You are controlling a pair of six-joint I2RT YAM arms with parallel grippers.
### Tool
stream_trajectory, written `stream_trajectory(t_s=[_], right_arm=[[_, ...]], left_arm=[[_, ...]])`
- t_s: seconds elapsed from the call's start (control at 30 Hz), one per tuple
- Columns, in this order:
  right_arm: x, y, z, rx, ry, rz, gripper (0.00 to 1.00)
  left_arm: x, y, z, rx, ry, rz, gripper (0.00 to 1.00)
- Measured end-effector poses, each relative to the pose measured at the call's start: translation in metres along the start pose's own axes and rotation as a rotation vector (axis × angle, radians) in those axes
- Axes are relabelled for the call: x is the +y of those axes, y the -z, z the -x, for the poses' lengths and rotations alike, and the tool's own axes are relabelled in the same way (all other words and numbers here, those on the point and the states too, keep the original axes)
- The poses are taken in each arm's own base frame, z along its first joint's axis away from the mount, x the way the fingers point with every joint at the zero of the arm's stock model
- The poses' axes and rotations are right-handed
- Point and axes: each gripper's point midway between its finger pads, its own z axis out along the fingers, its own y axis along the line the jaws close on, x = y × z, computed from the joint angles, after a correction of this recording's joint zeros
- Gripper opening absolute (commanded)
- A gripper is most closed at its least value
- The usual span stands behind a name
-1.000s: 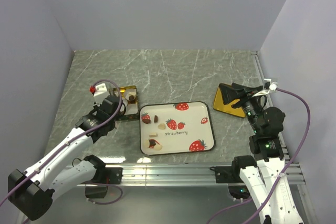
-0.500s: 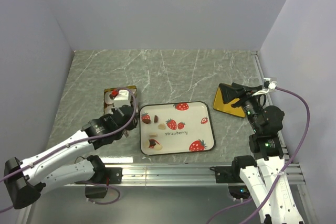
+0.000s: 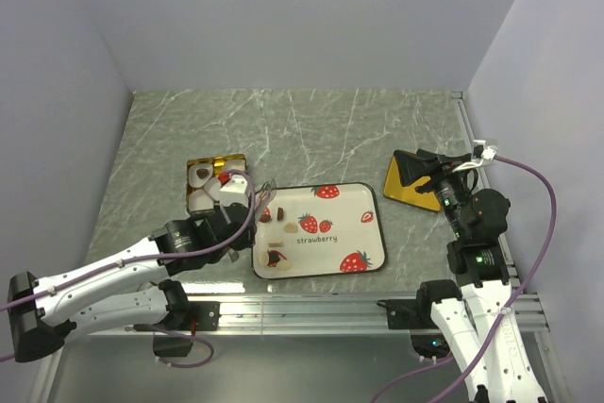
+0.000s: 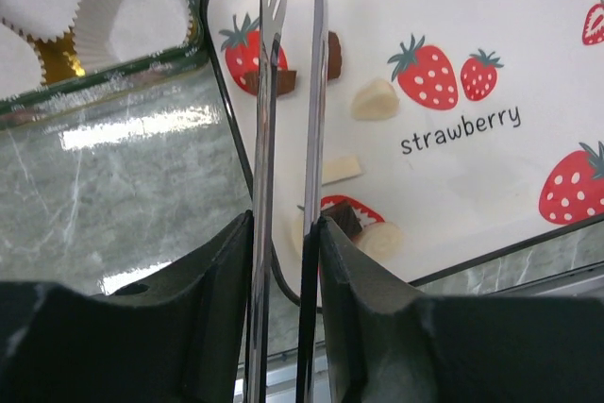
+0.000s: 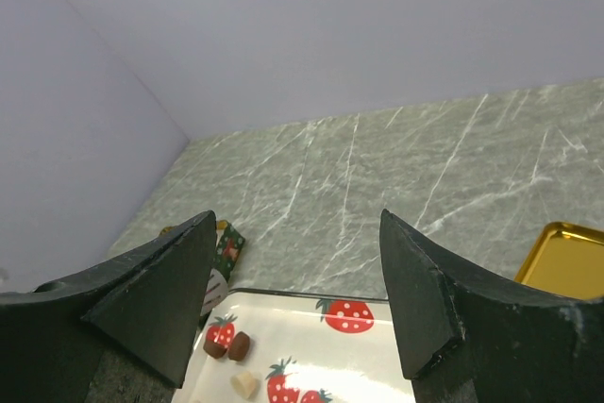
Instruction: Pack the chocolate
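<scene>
The left gripper (image 4: 288, 233) is clamped on a pair of slim silver metal tongs (image 4: 266, 139), whose two blades run forward close together over the left end of the white rectangular tray printed with red strawberries (image 3: 349, 209). All the chocolate sits on that left part of the tray: two cream-white lumps (image 4: 382, 238) and a dark brown one (image 4: 345, 220) near the front edge, two more cream pieces (image 4: 375, 101) further in, and two more dark brown lumps (image 4: 332, 54) beyond them. The tongs cross one of these, though I cannot tell whether they touch it.

Just left of the tray stands the gold tin with green walls (image 3: 203, 165), holding white pleated paper cups (image 4: 132, 16).

The right gripper (image 3: 436, 176) has its fingers spread wide, with nothing between them, above a shallow gold metal lid (image 5: 566, 257) well right of the tray. The grey-green marbled counter (image 3: 311, 129) stretches behind.
</scene>
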Motion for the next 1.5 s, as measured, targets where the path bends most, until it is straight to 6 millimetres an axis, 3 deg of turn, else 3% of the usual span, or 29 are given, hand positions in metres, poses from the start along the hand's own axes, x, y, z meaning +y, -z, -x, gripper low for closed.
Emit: stream_trajectory(t_s=[0.23,0.5,0.97,1.17,1.5], right_arm=[[0.000,0.000,0.000,0.002,0.000,-0.001,0.76],[-0.001,0.000,-0.001,0.005,-0.001,-0.003,0.76],[-0.001,0.000,-0.002,0.007,-0.002,-0.004,0.76],[0.000,0.001,-0.001,0.004,-0.001,-0.002,0.76],[0.000,0.001,-0.001,0.004,-0.001,-0.002,0.76]], left_arm=[[-0.006,-0.001,-0.011,0.020,0.010,0.012,0.39],[-0.016,-0.010,-0.038,0.080,-0.051,0.046,0.40],[-0.022,-0.015,-0.054,0.119,-0.107,0.080,0.41],[-0.023,-0.015,-0.053,0.117,-0.103,0.098,0.24],[-0.021,-0.015,-0.047,0.093,-0.108,0.110,0.24]])
